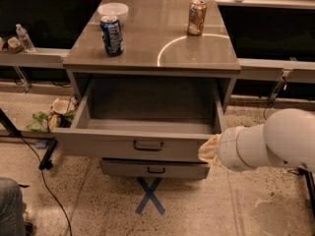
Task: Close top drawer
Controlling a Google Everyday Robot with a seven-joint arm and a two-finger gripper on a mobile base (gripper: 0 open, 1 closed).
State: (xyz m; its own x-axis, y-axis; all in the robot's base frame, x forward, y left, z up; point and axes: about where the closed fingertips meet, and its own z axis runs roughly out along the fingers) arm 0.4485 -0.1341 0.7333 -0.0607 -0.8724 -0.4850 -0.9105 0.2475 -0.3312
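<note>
The top drawer [123, 144] of a grey metal cabinet is pulled far out and its deep box is empty. Its wide front panel has a small dark centre pull handle [148, 145]. My white arm comes in from the right. The gripper [209, 150] sits at the right end of the drawer's front panel, touching or very close to it. Most of the gripper is hidden behind my wrist.
A shorter drawer front [155, 169] sits just below, slightly out. On the cabinet top [162, 43] stand a blue can [111, 35], a brown can [197, 17] and a white bowl [112, 10]. A blue tape X [149, 195] marks the floor. Cables and litter lie at left.
</note>
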